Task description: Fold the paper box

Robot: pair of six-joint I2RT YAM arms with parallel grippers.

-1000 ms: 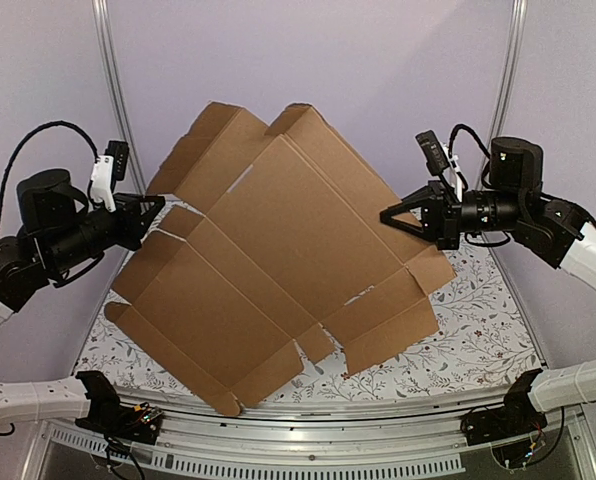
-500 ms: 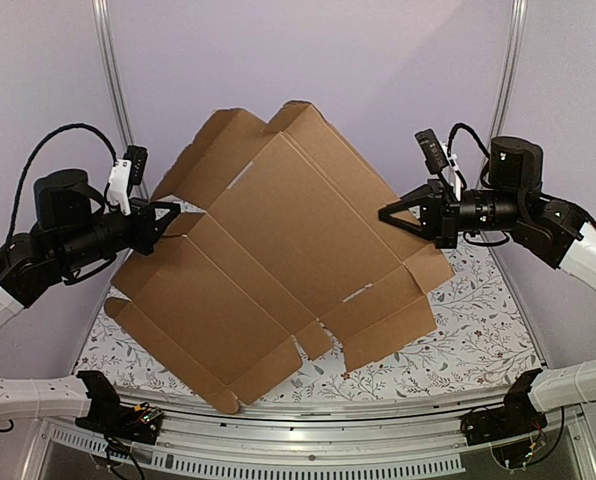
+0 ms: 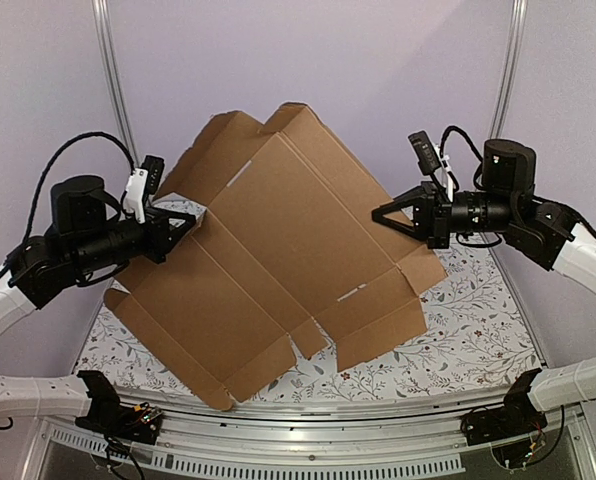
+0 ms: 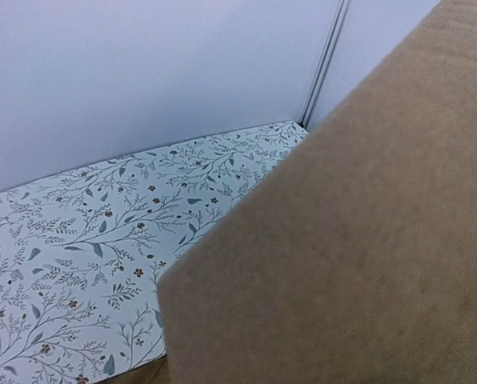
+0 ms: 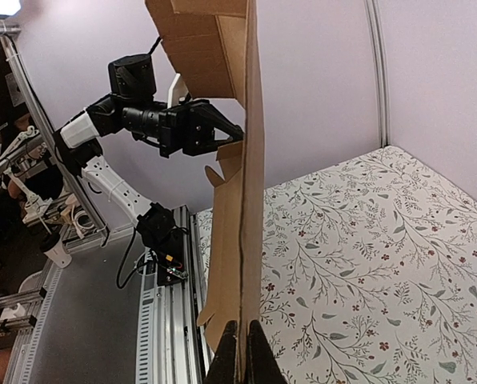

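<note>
Top external: the paper box (image 3: 278,260), flat creased brown cardboard, tilted

Lilac walls (image 3: 308,50), floral tabletop (image 3: 478,335), aluminium rails (image 3: 278,462)

one paper box (image 3: 278,260), two hands (image 3: 191,222) (image 3: 377,213)

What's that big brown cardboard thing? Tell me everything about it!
The paper box is a flat sheet of plain brown cardboard, cut with flaps, slits and creases, not folded yet. It leans tilted over the flowery table, one corner low near the front. The right gripper pinches its right edge; the left gripper touches its left side.
</note>
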